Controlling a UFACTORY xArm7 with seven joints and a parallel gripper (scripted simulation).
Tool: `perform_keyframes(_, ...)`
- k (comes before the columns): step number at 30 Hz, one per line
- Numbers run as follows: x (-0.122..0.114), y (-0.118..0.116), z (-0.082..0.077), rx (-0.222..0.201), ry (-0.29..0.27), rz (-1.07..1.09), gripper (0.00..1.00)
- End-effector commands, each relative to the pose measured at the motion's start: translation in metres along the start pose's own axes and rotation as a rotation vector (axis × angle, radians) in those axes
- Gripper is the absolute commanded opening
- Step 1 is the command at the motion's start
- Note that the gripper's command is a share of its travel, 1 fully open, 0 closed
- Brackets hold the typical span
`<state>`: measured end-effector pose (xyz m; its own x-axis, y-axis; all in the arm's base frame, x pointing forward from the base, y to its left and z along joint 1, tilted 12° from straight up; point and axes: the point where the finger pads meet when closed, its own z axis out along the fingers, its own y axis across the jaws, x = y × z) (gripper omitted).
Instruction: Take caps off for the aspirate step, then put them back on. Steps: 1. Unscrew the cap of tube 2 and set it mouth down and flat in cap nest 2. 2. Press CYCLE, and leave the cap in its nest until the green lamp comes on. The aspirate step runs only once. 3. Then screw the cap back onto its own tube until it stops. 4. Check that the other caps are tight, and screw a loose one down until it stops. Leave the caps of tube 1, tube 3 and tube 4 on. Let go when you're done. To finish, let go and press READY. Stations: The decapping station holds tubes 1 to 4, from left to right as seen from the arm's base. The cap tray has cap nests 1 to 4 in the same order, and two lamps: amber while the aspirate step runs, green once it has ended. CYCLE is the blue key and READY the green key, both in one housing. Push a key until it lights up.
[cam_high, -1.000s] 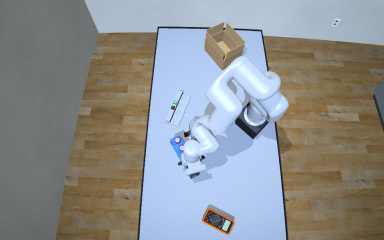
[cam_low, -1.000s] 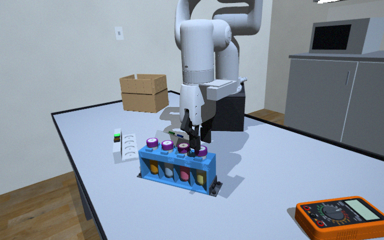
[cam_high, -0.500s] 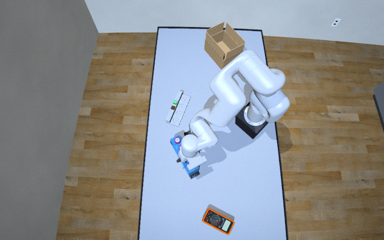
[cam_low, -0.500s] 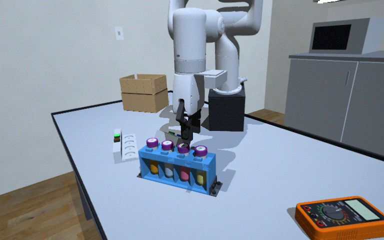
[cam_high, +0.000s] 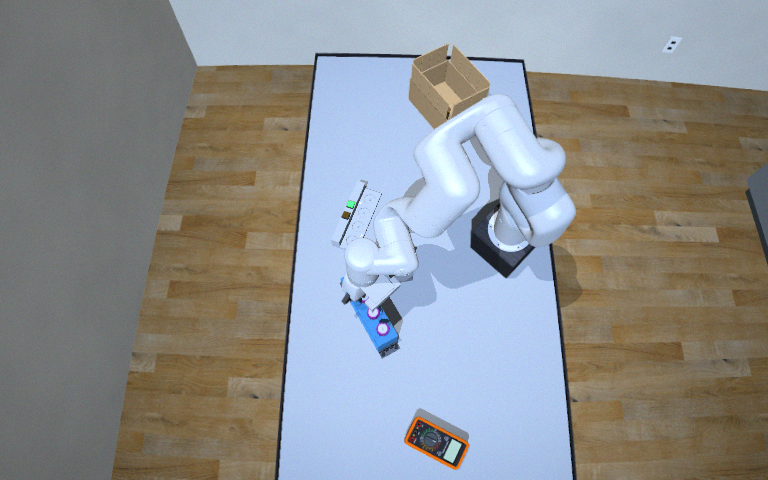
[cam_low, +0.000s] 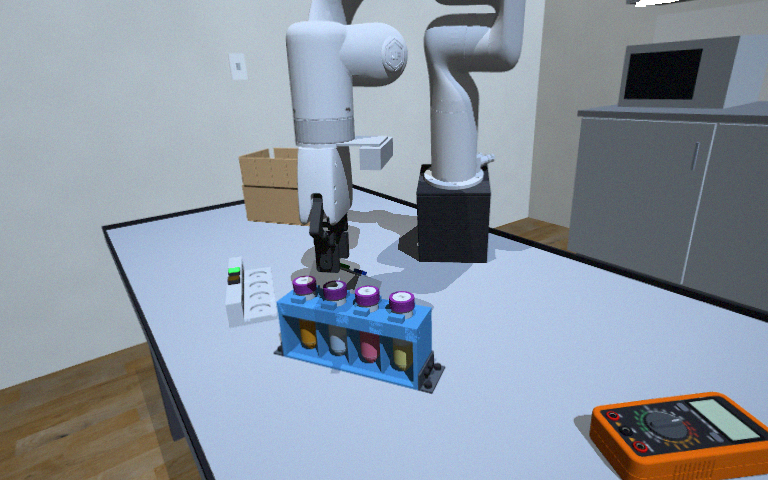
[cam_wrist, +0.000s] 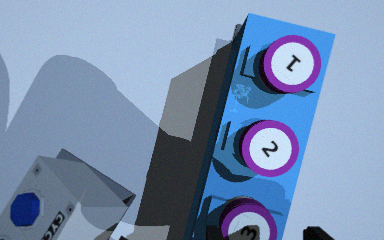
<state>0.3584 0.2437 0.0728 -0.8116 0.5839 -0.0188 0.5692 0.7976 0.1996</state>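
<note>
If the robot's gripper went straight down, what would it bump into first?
Most likely the purple-rimmed white cap marked 3 in the blue tube rack. The open, empty gripper hangs right above it, though the gap between them is hard to judge.
</note>
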Motion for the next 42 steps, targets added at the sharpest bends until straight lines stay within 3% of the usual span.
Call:
perform_keyframes(1, -0.003, 0.001, -0.001, -0.007, 0.024, -0.007, 0.46)
perform_keyframes(16, -0.002, 0.001, 0.035, -0.007, 0.024, -0.006, 0.46)
perform_keyframes(42, -0.002, 0.001, 0.043, -0.007, 0.024, -0.006, 0.46)
